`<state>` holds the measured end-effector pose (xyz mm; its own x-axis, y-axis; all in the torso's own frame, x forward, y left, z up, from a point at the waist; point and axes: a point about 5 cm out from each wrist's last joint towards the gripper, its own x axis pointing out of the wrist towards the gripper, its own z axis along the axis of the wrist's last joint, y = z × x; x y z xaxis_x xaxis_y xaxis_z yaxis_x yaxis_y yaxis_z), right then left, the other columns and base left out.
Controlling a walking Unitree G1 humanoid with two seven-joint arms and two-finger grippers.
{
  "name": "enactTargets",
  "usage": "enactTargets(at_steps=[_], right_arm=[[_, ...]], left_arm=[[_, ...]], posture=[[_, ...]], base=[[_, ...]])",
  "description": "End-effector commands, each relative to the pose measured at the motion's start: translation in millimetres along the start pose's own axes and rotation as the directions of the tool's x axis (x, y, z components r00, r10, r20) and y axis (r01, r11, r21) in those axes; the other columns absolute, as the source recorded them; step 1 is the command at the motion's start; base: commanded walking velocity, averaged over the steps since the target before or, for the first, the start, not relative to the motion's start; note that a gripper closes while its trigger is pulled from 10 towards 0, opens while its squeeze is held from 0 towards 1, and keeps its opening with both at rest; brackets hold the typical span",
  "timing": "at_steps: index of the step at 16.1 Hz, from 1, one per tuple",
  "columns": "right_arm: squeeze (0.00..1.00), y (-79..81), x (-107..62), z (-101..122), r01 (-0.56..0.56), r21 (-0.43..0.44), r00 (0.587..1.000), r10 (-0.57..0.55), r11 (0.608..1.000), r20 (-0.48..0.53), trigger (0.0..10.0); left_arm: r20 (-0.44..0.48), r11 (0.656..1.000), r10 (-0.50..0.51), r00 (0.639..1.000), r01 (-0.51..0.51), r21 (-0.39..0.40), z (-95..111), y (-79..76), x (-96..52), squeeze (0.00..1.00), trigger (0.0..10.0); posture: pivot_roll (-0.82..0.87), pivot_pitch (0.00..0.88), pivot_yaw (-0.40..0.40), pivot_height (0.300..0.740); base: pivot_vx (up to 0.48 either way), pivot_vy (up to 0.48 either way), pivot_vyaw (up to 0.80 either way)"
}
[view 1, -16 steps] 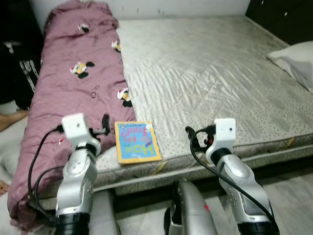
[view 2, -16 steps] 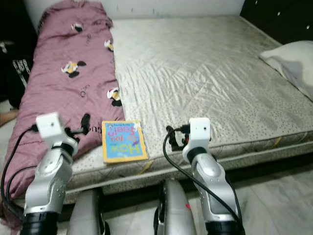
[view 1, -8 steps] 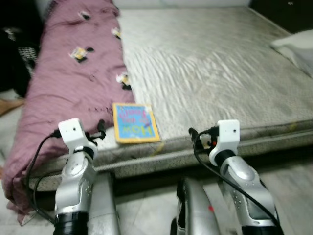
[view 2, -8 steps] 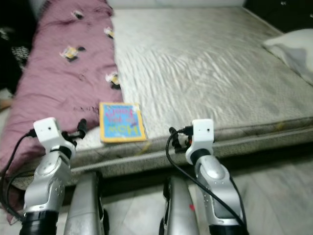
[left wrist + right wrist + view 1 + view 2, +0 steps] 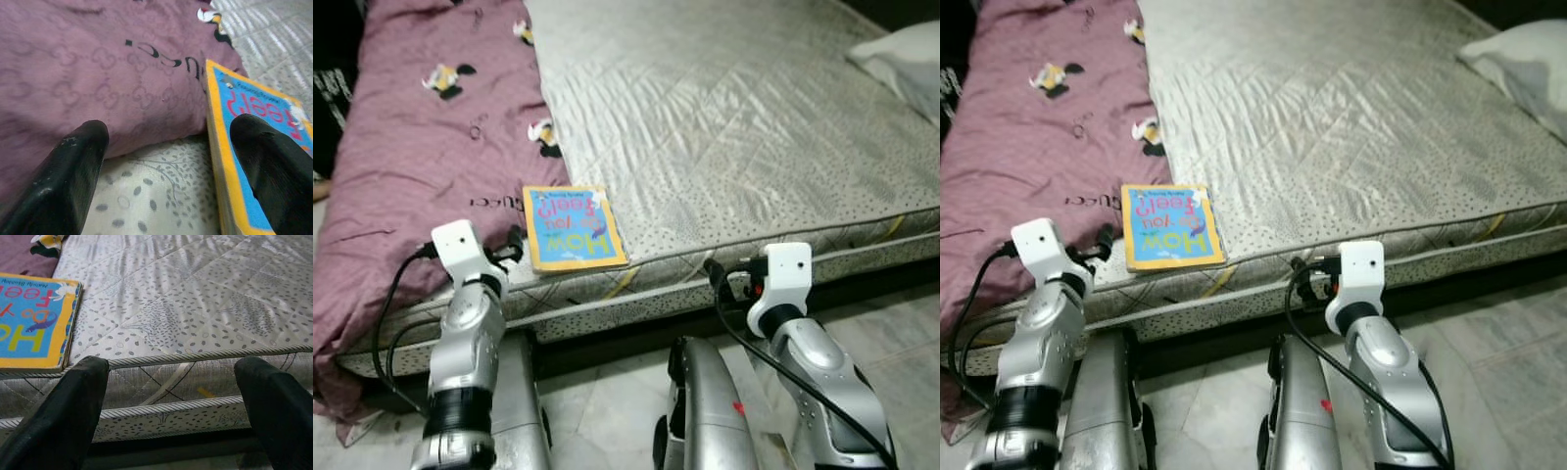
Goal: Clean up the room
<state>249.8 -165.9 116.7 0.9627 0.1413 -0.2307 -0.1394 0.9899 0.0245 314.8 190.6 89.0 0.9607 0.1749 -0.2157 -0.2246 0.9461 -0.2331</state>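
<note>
Left claw: left claw (image 5: 166, 161) hangs at the near edge of the bed, fingers spread wide, nothing between them; one finger sits by the quilt, the other right at the book's side.
Right claw: right claw (image 5: 176, 406) hovers just off the mattress edge, also wide open and empty, well to the right of the book.
Book, place: book (image 5: 573, 227) lies flat on the bed (image 5: 734, 127) at the near edge, touching the quilt's hem.
Book, handling: I'd judge it light and stiff, a board book with thick pages; the glossy cover looks slippery, so a pinch across the near edge or the free long side seems the best hold.
Book, look: yellow border, blue cover, pink and yellow lettering, upside down from where the robot stands.
Quilt: quilt (image 5: 421, 147), purple with small cartoon prints, runs along the bed's left side, soft and bunched.
Pillow: pillow (image 5: 901, 54) rests at the far right corner, well apart from the book.
</note>
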Motion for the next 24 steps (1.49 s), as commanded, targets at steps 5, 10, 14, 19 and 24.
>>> enactTargets(at_steps=[5,10,14,19,24], right_arm=[[0.00,-4.5,-6.4,3,0.005,-0.007,1.000,-0.005,1.000,0.002,10.0],[0.00,-6.1,-3.4,8,-0.007,-0.032,1.000,0.007,0.999,0.010,10.0],[0.00,-9.8,-2.1,13,0.006,-0.041,1.000,-0.005,0.999,0.022,10.0],[0.00,-10.5,6.2,18,0.020,-0.049,0.999,-0.018,0.999,0.037,10.0],[0.00,-7.8,14.3,19,0.028,-0.054,0.998,-0.025,0.998,0.049,10.0]], left_arm=[[-0.022,1.000,-0.018,1.000,0.018,-0.007,-5,-5.3,12.9,0.00,10.0],[-0.035,0.998,-0.062,0.997,0.061,-0.016,-7,-13.1,21.3,0.00,10.0],[-0.076,0.998,-0.042,0.996,0.039,-0.042,-14,-15.4,28.0,0.00,10.0],[-0.143,0.982,-0.115,0.983,0.091,-0.164,-21,-24.1,32.9,0.00,0.0],[-0.133,0.976,-0.156,0.979,0.132,-0.173,-16,-24.4,36.5,0.00,0.0]], posture=[[-0.20,0.159,-0.063,0.482],[-0.22,0.143,-0.084,0.482],[-0.23,0.132,-0.086,0.482],[-0.23,0.127,-0.070,0.482],[-0.22,0.099,-0.057,0.482]], base=[[0.000,0.000,0.00],[0.000,0.000,0.00],[0.000,0.000,0.00],[0.000,0.000,0.00],[0.000,0.000,0.00]])
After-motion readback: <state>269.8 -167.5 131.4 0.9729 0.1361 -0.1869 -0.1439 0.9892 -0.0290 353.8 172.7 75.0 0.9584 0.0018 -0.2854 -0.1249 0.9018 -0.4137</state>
